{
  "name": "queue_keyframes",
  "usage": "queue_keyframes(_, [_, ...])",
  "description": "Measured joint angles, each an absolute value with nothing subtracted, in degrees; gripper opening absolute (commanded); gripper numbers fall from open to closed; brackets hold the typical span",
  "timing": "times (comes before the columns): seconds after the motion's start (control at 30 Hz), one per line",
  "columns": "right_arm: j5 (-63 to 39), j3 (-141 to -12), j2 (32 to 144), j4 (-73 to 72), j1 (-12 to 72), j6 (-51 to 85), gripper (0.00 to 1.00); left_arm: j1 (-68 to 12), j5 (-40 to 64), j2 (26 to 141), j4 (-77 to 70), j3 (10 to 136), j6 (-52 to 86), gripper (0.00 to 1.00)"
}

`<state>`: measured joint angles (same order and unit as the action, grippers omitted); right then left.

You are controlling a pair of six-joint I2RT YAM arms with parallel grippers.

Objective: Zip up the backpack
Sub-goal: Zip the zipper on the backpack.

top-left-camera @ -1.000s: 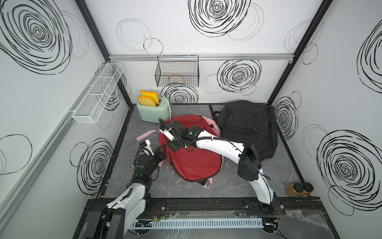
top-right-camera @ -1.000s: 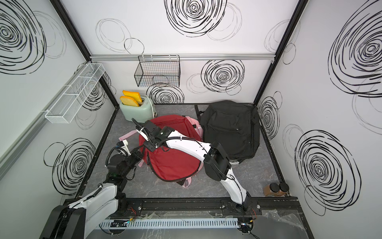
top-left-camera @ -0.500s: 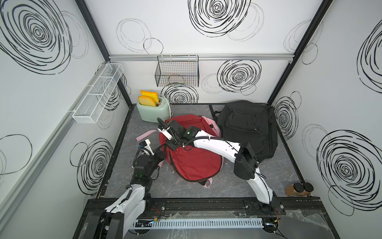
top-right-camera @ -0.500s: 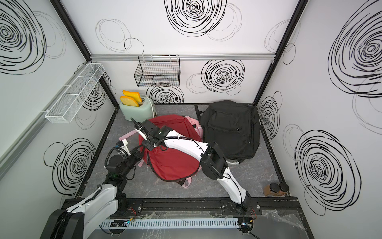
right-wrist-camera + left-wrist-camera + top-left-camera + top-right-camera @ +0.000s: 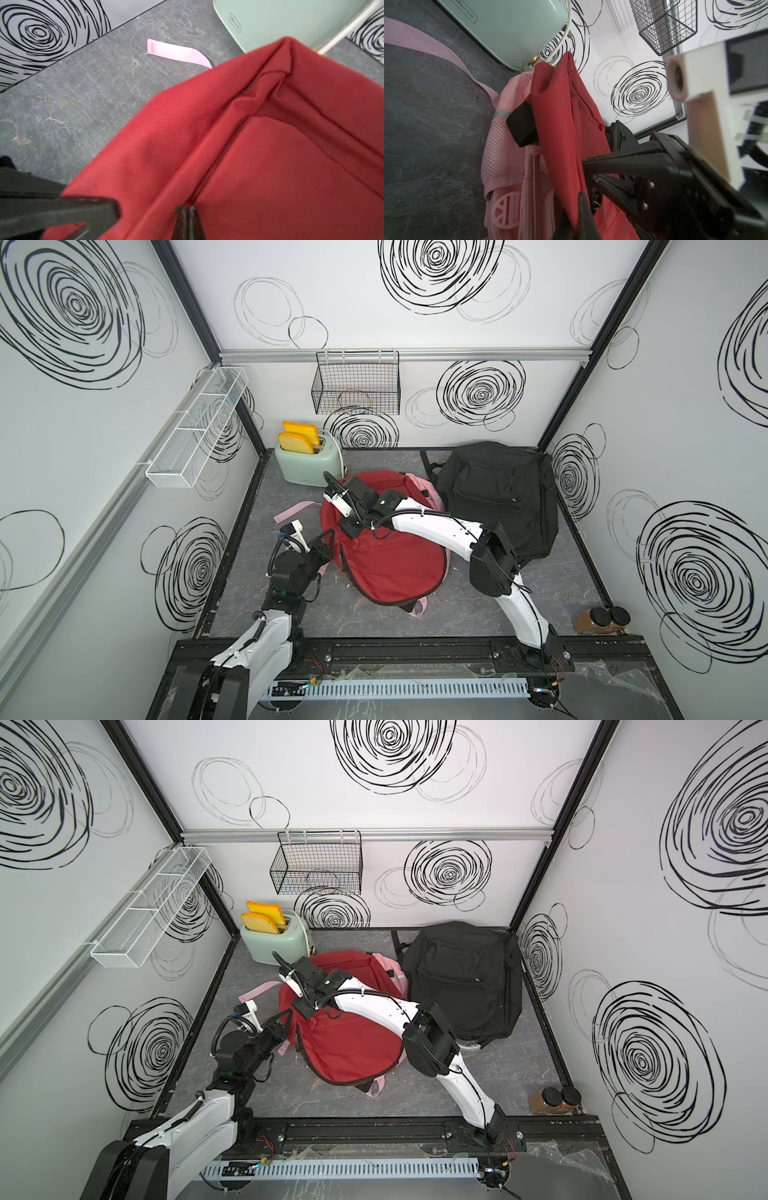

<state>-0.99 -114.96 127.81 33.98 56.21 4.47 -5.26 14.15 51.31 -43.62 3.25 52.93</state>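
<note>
The left hand (image 5: 582,179) pinches a fold of the woven red backpack (image 5: 395,568), and the right hand (image 5: 188,216), fingertips pressed together, rests on its ridged zipper seam (image 5: 218,166) over the marbled bench (image 5: 83,104).

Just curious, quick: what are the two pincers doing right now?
Left pincer: closed on the red backpack's fabric.
Right pincer: closed at its zipper seam; grip unclear.

The red backpack (image 5: 270,166) is showing matt, finely ribbed woven cloth; its pink strap (image 5: 176,53) is looking like smooth webbing. The toaster (image 5: 512,27) is gleaming smooth and glossy. The floor (image 5: 83,93) is looking matt, veined like stone. The basket (image 5: 662,27) is showing thin black wire.
</note>
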Motion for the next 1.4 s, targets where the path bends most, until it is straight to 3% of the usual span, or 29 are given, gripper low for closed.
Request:
queue_keyframes(0.4, [-10.6,-97.3,116.9,23.2,49.1,11.4,0.00,-5.3,13.9,51.2,-43.4,3.2,52.7,0.00])
queue_keyframes(0.83, [-13.6,-89.9,116.0,16.6,47.7,14.2,0.00,-5.4,13.8,51.0,-43.3,3.2,52.5,0.00])
queue_keyframes(0.87, [-14.0,-89.5,116.0,15.9,47.7,14.4,0.00,-5.4,13.8,51.0,-43.2,3.2,52.5,0.02])
queue_keyframes(0.93, [-14.7,-88.7,116.0,14.4,47.6,14.9,0.00,-5.4,13.7,51.0,-43.0,3.2,52.2,0.21])
queue_keyframes(1.17, [-18.9,-84.5,116.0,7.5,47.4,17.4,0.00,-5.4,13.0,51.7,-43.0,3.2,51.9,0.50])
queue_keyframes(1.4, [-24.8,-83.4,118.4,1.6,47.4,19.0,0.00,-7.2,12.7,57.4,-42.6,5.3,51.3,0.58])
